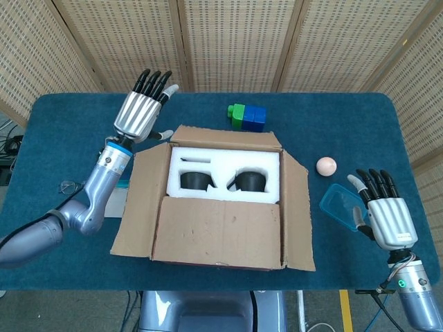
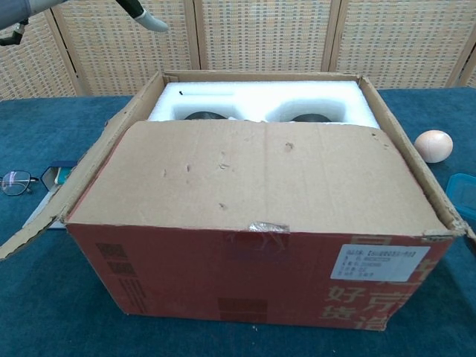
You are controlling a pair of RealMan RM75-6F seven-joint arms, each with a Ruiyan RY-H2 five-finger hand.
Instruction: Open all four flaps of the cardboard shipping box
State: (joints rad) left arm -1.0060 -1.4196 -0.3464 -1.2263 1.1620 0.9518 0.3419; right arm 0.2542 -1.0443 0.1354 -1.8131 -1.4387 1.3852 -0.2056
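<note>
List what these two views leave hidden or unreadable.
- Dark items in the foam: near flap covers them in the chest view; identity unclear.
- Label: print too small.
- Left hand: chest view's top edge cuts it off.
- Right hand: outside the chest view.
- Far flap: foreshortened in the head view.

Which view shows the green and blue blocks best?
The head view: the green and blue blocks sit in plain sight on the table behind the cardboard box. In the chest view the box hides them entirely.
</note>
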